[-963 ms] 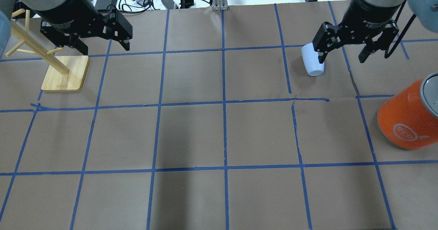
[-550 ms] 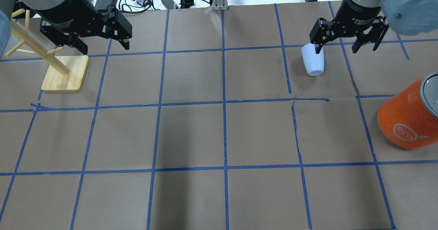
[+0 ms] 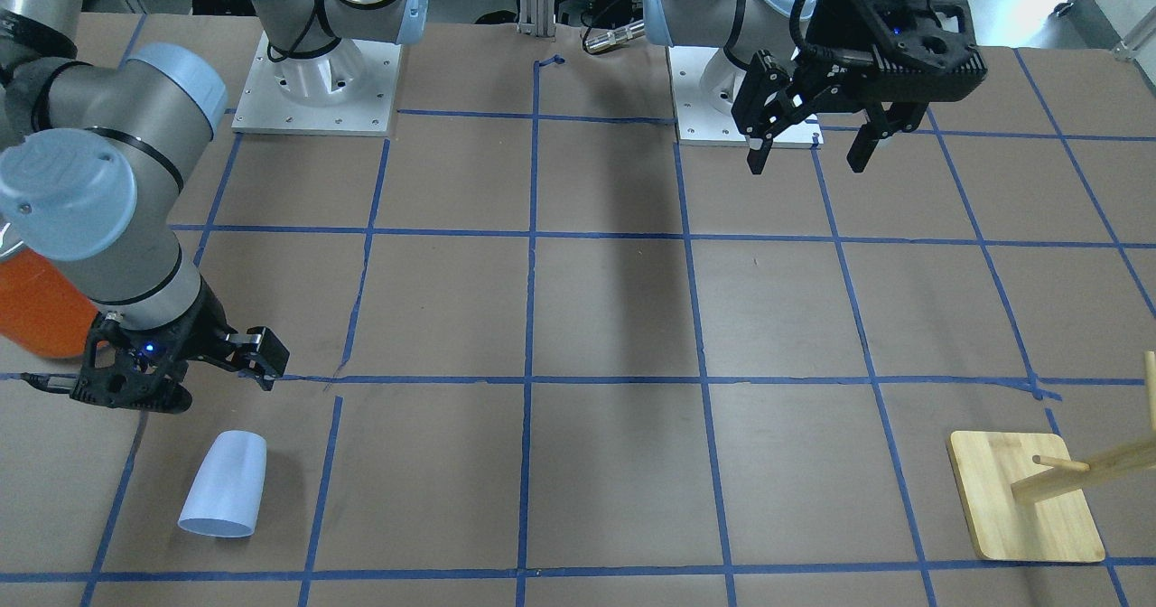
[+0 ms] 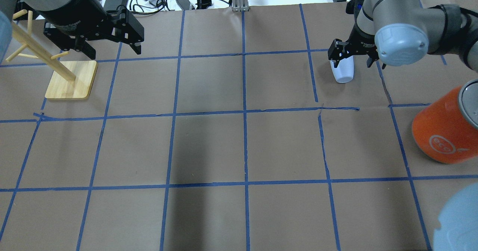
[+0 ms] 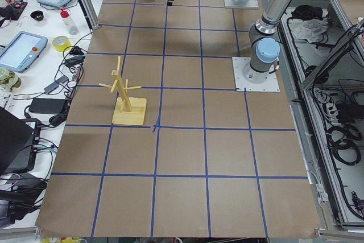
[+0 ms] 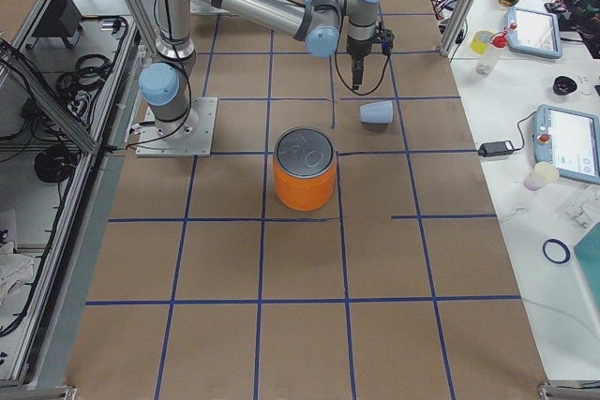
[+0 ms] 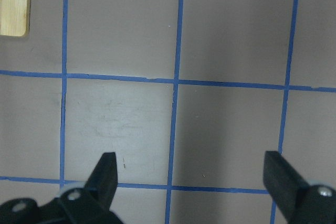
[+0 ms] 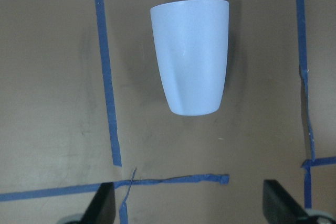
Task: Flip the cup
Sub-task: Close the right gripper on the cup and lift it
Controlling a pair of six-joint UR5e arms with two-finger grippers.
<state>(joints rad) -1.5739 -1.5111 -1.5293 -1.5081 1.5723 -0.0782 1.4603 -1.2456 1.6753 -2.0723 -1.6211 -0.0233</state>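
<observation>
The pale blue cup [image 4: 343, 73] lies on its side on the brown paper at the far right of the table, rim pointing away from the robot. It also shows in the front view [image 3: 224, 485], the right wrist view [image 8: 190, 56] and the right side view [image 6: 377, 112]. My right gripper [image 4: 351, 60] hangs open just above it, empty, fingers pointing down [image 3: 176, 390] [image 8: 191, 205]. My left gripper [image 4: 112, 51] is open and empty, raised over the far left [image 3: 806, 164] [image 7: 191, 182].
A large orange can [image 4: 444, 131] with a silver top stands at the right edge, nearer the robot than the cup [image 6: 305, 180]. A wooden peg rack [image 4: 71, 79] stands at the far left beside my left gripper. Cables lie beyond the far table edge.
My right arm has swung round and lowered, and its gripper now looks smaller, closer over the cup. The cup and the left arm have not moved.
</observation>
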